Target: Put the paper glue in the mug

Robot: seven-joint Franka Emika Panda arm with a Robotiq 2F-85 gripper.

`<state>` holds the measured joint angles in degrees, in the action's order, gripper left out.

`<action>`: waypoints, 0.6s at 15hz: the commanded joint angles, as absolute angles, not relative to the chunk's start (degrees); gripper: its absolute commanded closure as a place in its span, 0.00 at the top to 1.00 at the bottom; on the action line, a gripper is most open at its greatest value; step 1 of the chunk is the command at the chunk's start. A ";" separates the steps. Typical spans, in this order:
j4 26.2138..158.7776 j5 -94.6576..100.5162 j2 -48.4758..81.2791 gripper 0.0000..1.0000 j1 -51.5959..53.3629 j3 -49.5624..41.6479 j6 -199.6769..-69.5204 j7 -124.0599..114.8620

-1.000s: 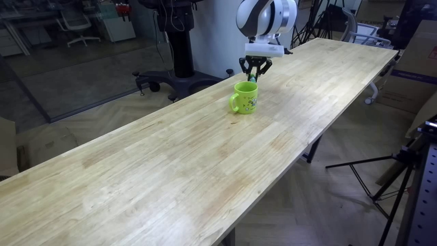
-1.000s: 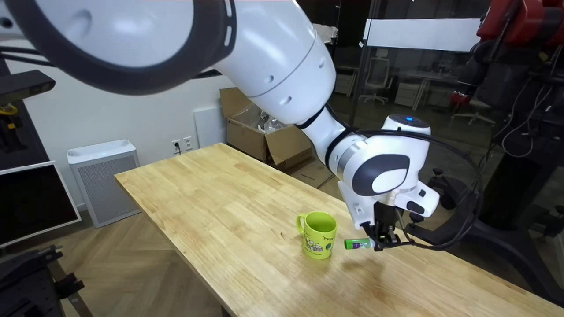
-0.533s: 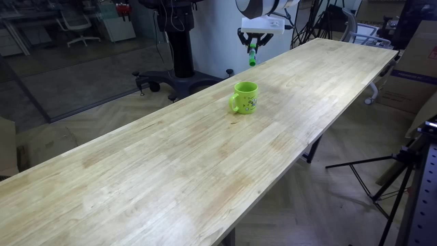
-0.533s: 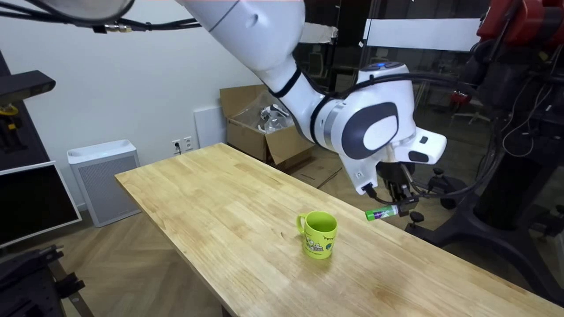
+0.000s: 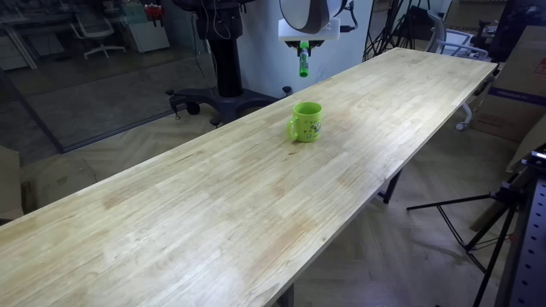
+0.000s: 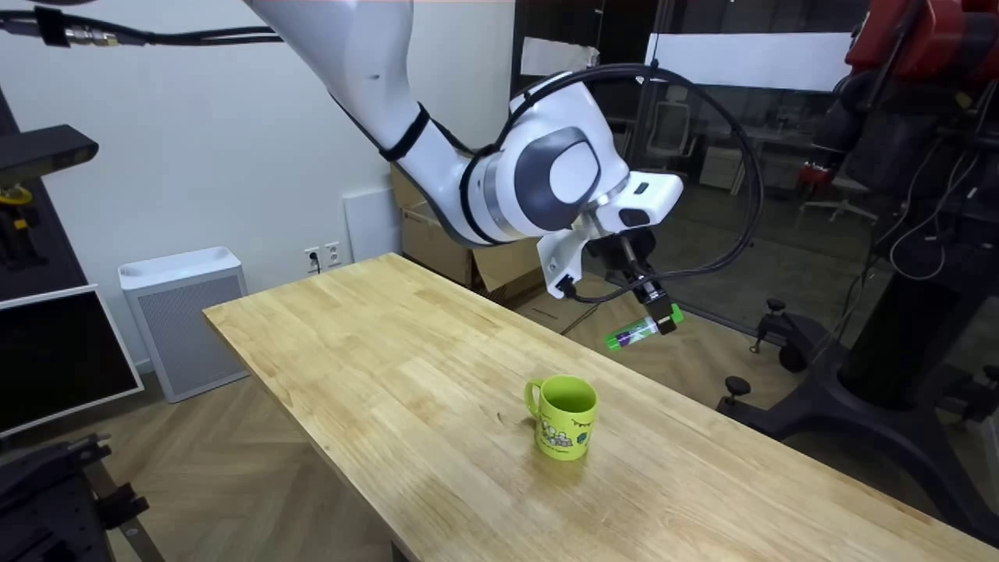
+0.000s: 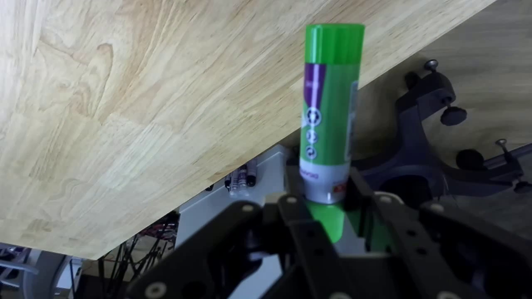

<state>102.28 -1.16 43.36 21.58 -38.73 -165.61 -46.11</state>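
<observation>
The lime-green mug (image 5: 307, 123) stands upright on the wooden table in both exterior views (image 6: 566, 421), its opening up. It is out of the wrist view. The paper glue is a green stick (image 7: 330, 112) with a purple and white label. My gripper (image 7: 325, 180) is shut on the glue near one end, with most of the stick jutting out beyond the fingers. In both exterior views the gripper (image 5: 303, 52) holds the glue (image 6: 631, 333) in the air, higher than the mug and apart from it. The stick is tilted, its free green end low.
The long wooden table (image 5: 239, 192) has its far edge close to the held glue. A dark wheeled stand (image 6: 866, 414) is on the floor beyond that edge. A cardboard box (image 6: 507, 265) stands behind the table. Several markers (image 7: 243, 178) lie on a pale surface below.
My gripper has lifted the glue from low beside the mug to well above the table. It has then shifted a little sideways and tilted more. The mug has not moved.
</observation>
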 commanded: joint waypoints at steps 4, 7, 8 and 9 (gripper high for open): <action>101.40 1.18 44.50 0.07 20.85 -38.74 -165.16 -47.03; 102.38 4.97 46.66 0.07 26.76 -43.36 -165.67 -49.39; 102.87 6.01 47.53 0.07 28.77 -44.94 -166.32 -50.10; 103.22 6.88 48.50 0.07 30.94 -46.72 -166.88 -50.85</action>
<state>102.23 3.64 45.93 24.35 -41.08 -165.65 -46.56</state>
